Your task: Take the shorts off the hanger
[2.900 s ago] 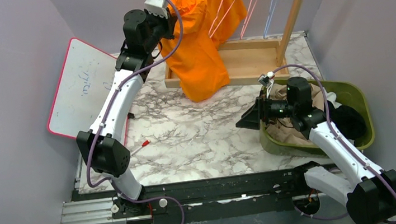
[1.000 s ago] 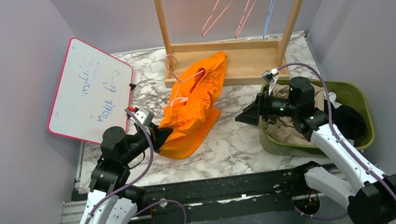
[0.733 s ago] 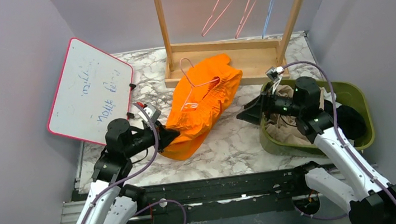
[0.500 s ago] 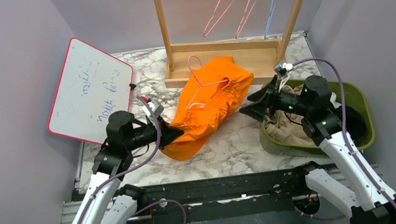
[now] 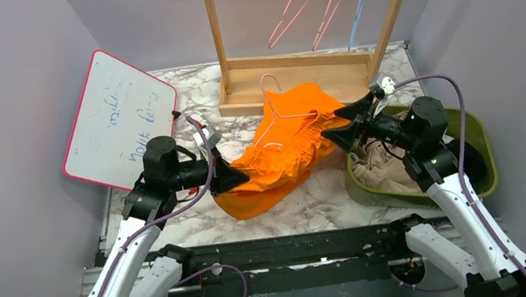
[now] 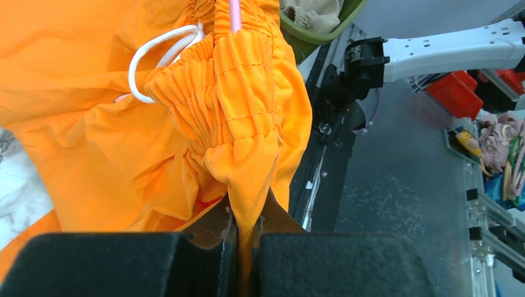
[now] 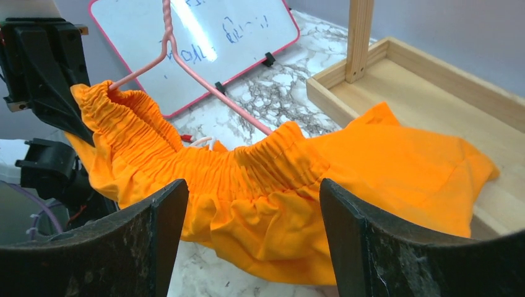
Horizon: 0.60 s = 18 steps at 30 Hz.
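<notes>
The bright orange shorts lie stretched over the marble table, their gathered waist still on a pink wire hanger. My left gripper is shut on the left end of the waistband. The hanger's hook and arm rise out of the waistband. My right gripper is open, its fingers wide apart around the right end of the shorts. Tan shorts and black shorts lie in the green bin. The white shorts are not visible.
A wooden rack stands at the back with several empty wire hangers on its rail. A whiteboard with a pink rim leans at the left. The green bin sits at the right edge.
The shorts and hanger came off the rack down onto the table. My left gripper has dragged them rightward; my right gripper rose from the bin and moved up to their right end.
</notes>
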Each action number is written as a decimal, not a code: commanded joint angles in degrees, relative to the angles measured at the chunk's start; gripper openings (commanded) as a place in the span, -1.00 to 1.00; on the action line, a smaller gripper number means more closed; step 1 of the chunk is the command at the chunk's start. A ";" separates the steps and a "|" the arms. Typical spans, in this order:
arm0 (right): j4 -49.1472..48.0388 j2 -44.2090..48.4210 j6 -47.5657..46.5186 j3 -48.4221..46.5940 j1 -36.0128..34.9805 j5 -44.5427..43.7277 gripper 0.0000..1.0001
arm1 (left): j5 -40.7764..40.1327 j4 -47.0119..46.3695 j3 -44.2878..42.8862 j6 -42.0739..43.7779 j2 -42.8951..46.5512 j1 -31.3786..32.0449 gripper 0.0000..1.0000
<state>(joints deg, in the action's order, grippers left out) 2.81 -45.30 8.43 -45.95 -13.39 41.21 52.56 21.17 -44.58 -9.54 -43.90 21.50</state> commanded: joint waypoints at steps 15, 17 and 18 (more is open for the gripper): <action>9.54 -17.22 -19.23 -11.24 -3.77 17.01 0.59 | 3.29 -0.82 1.99 -4.26 4.17 0.14 -1.00; 13.65 -19.69 -21.96 -12.67 -5.97 15.33 0.54 | 3.30 -1.00 1.89 -4.26 4.49 0.21 -1.00; 14.97 -20.66 -22.83 -13.12 -7.19 14.60 0.47 | 3.07 -0.96 1.87 -4.26 4.50 0.20 -1.00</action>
<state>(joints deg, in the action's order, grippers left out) 8.75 -62.89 -6.79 -55.70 -17.04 54.65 53.32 22.72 -42.59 -13.34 -41.10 21.50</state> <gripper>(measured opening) 0.780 0.050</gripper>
